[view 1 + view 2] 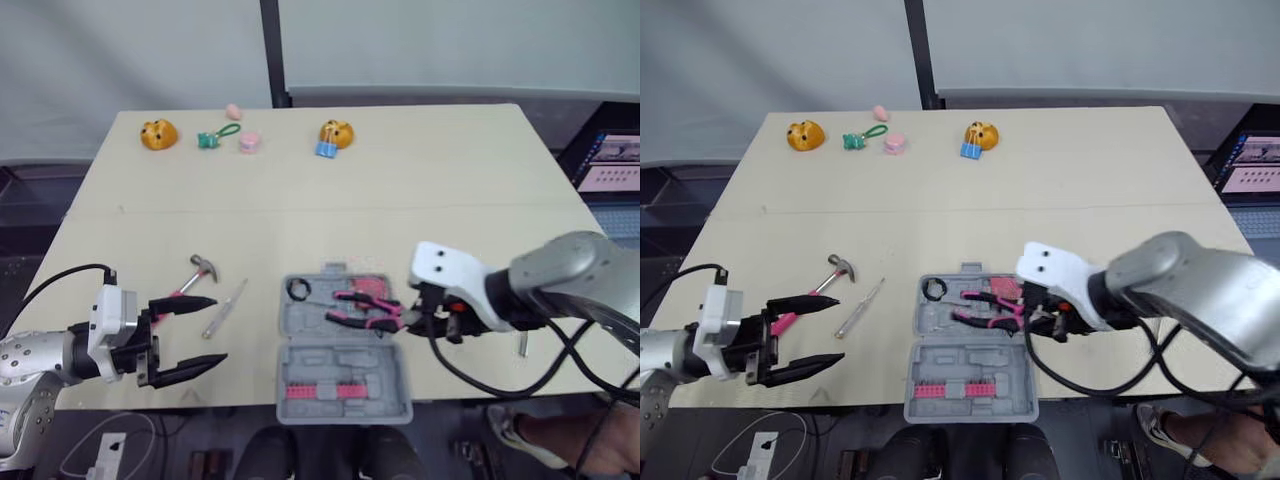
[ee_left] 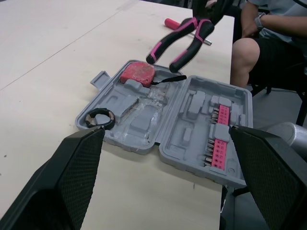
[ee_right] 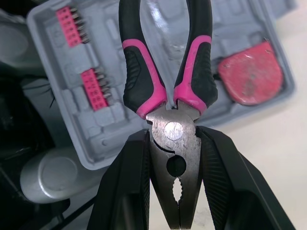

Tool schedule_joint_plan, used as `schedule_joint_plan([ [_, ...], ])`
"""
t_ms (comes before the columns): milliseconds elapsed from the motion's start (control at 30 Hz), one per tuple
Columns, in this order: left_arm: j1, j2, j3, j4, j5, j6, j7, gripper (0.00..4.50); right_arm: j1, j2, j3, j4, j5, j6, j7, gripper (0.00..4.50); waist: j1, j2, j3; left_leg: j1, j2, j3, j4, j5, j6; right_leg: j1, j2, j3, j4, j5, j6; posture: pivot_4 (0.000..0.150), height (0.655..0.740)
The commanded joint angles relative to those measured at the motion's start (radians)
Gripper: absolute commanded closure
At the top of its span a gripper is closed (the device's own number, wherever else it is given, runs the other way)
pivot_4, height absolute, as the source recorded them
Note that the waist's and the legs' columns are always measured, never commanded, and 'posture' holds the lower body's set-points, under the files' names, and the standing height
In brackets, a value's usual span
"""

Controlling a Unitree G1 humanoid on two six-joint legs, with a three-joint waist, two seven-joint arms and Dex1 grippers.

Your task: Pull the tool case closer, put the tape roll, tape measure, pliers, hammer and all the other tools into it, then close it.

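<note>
1. My right claw is shut tight on the metal nose of the pink and black pliers.
2. The pliers hang over the open gray tool case, with the handles pointing to 9 o'clock.
3. My left claw is wide open and holds nothing.
4. The hammer and screwdriver lie on the table at its 12 to 1 o'clock.
5. In the case, the tape roll sits at 11 o'clock and the red tape measure at 1 o'clock.

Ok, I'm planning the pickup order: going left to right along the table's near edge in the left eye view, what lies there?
Hammer → screwdriver → open tool case → right end effector holding the pliers → thin metal tool.
</note>
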Motion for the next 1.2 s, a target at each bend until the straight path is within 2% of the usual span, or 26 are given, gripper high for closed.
schedule_joint_plan([
  [33, 0.027, 0.017, 0.037, -0.022, 0.001, -0.020, -0.017, 0.00, -0.071, 0.047, 0.075, 0.040, -0.047, -0.026, 0.009, 3.54, -0.003, 0.000, 0.000, 0.000, 0.000, 0.000, 0.000, 0.000, 0.000, 0.000, 0.000, 0.000, 0.000, 0.000, 0.000, 0.150, 0.6677],
  [300, 0.084, 0.017, 0.067, -0.035, 0.023, -0.052, -0.017, 0.00, -0.147, 0.146, 0.246, 0.175, -0.181, -0.162, 0.038, 3.54, -0.014, 0.000, 0.000, 0.000, 0.000, 0.000, 0.000, 0.000, 0.000, -0.001, -0.001, 0.000, 0.002, 0.000, 0.000, 0.150, 0.6677],
  [633, 0.099, 0.002, 0.040, -0.044, 0.040, -0.074, 0.009, 0.00, -0.164, 0.250, 0.385, 0.354, -0.365, -0.373, 0.144, 3.54, -0.014, 0.000, 0.000, 0.000, 0.000, 0.001, 0.000, 0.000, 0.000, -0.002, -0.001, 0.000, 0.009, 0.000, 0.000, 0.150, 0.6677],
  [1200, 0.121, 0.012, 0.049, -0.081, 0.038, -0.057, 0.030, 0.00, -0.121, 0.366, 0.420, 0.555, -0.579, -0.563, 0.261, 3.54, -0.013, 0.000, 0.000, 0.000, -0.001, 0.000, 0.001, 0.000, 0.000, -0.002, -0.001, -0.002, 0.010, 0.000, 0.000, 0.150, 0.6677],
])
